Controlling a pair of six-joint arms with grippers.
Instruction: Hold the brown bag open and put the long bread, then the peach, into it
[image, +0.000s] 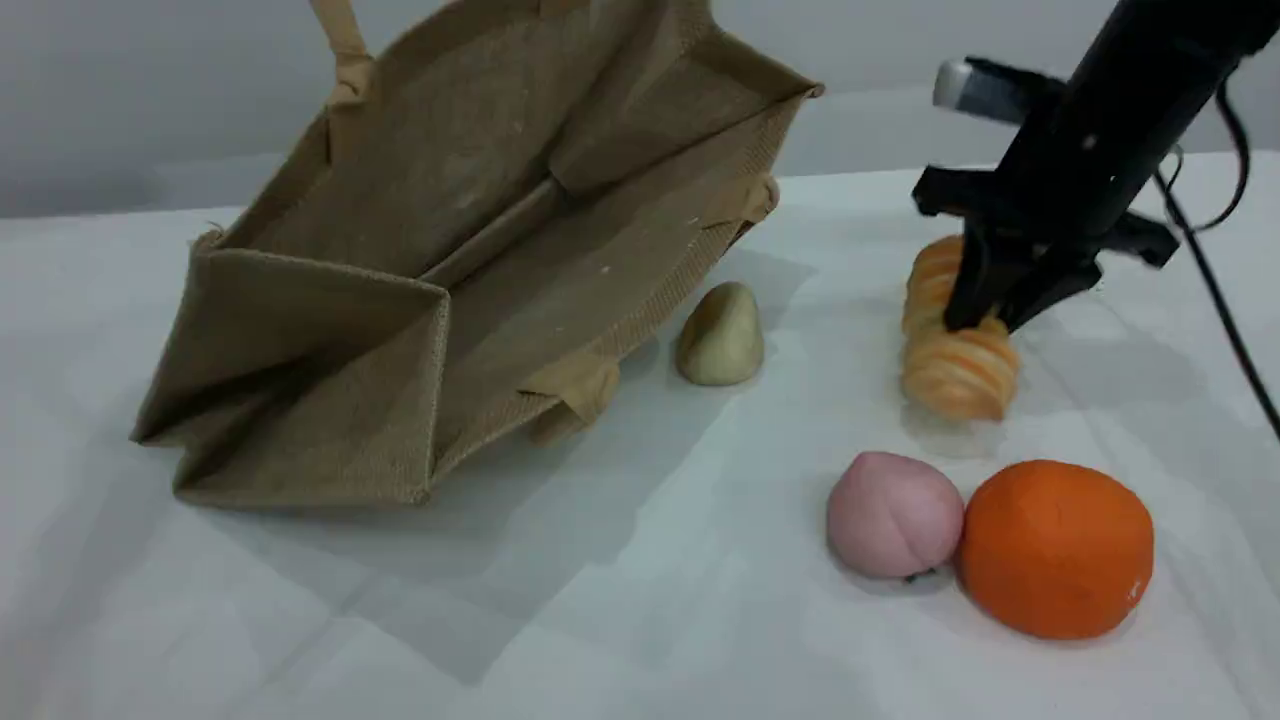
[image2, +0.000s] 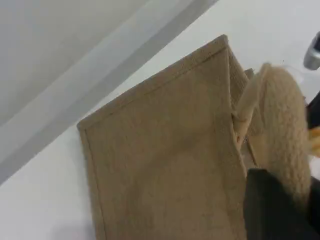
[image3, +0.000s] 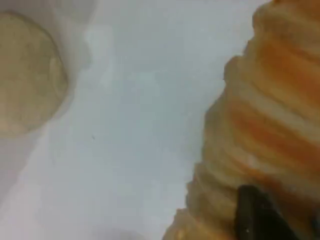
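Long bread (image: 958, 345) is held just above the surface (image: 640, 600) between the fingers of our right end effector (image: 985, 318), which has closed onto its middle. Below it rests the peach (image: 893, 514). Our left end effector (image2: 280, 210) grips a handle (image2: 282, 125) of the brown bag (image: 450, 270).

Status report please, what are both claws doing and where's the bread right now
Left claw shut on brown bag handle, mouth open. Right claw closed on long bread, bread just above table. Peach waiting. Path clear.
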